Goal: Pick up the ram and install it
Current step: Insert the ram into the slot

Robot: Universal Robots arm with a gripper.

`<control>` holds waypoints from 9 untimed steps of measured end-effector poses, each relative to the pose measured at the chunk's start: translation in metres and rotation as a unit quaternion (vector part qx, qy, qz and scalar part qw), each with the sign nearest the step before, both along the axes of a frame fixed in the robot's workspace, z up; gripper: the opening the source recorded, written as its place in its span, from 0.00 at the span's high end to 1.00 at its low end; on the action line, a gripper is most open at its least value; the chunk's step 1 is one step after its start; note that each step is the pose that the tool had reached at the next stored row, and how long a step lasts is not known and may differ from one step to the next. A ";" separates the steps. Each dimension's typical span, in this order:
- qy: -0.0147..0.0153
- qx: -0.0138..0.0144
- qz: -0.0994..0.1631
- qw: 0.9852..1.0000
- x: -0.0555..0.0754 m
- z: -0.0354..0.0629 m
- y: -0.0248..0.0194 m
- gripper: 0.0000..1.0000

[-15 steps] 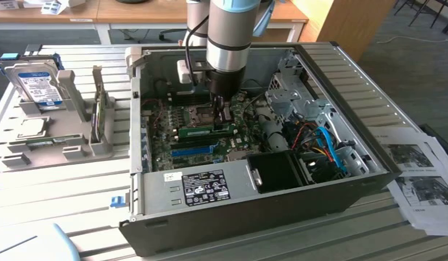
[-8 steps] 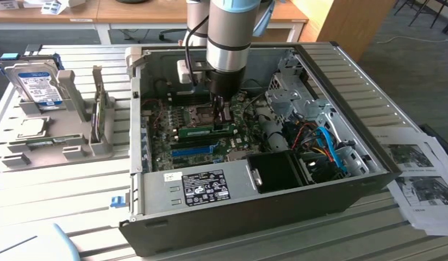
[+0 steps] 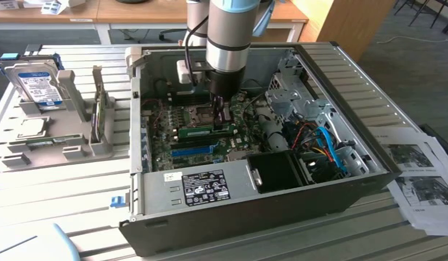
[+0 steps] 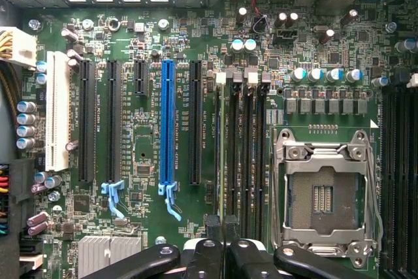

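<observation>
Wrist view: the gripper point(image 4: 223, 221) has its jaws drawn almost together, pinching the ram point(image 4: 219, 148). The ram is seen edge-on as a thin pale green line running out from between the fingertips, just beside the black memory slots. The other memory slots point(image 4: 248, 148) and the empty CPU socket point(image 4: 323, 194) lie beyond it. In the exterior view the green stick stands on edge directly under the fingers — whether it is fully seated cannot be told. A hard drive point(image 3: 35, 84) sits in a grey holder point(image 3: 75, 98), well off to the exterior view's left.
</observation>
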State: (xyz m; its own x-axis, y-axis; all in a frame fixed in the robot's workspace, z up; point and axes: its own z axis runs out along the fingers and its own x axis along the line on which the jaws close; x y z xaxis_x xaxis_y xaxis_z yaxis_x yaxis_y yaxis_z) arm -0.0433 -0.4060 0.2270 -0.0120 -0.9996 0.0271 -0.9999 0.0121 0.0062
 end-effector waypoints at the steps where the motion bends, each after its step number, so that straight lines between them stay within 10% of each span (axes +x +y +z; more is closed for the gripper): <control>1: 0.000 0.000 0.000 1.000 0.000 0.0000 0.0000 0.89; 9: 0.000 0.000 0.000 1.000 -0.001 -0.0004 0.0000 0.89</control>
State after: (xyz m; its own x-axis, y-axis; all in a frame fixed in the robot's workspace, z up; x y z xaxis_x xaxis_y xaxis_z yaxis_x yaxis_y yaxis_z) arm -0.0444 -0.4060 0.2266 -0.0122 -0.9996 0.0271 -0.9999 0.0124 0.0056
